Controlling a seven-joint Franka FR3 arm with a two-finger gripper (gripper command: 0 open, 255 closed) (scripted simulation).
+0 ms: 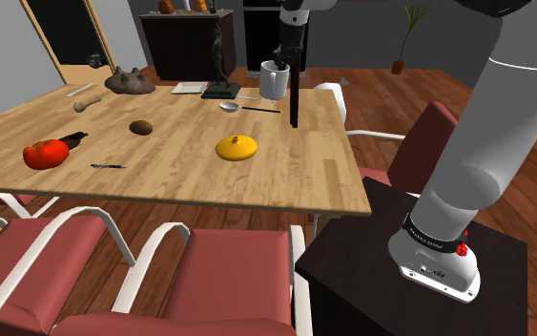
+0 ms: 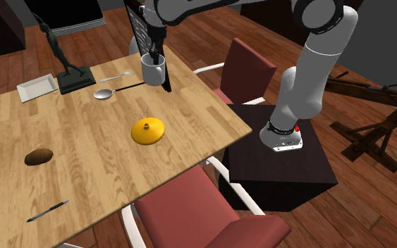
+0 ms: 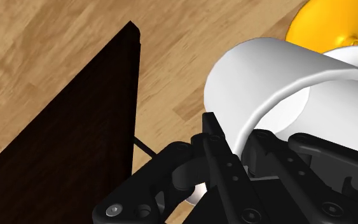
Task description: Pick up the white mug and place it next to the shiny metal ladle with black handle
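A white mug hangs from my gripper, which is shut on its rim from above. The mug is at the far side of the wooden table, just beside the ladle. I cannot tell whether its base touches the wood. The ladle lies flat, its shiny bowl towards the statue and its thin black handle pointing at the mug. A tall dark upright board stands right next to the mug.
An orange domed lid lies mid-table. A brown lump, a pen and a red object lie further off. A dark statue and white tray stand beyond the ladle. Red chairs ring the table.
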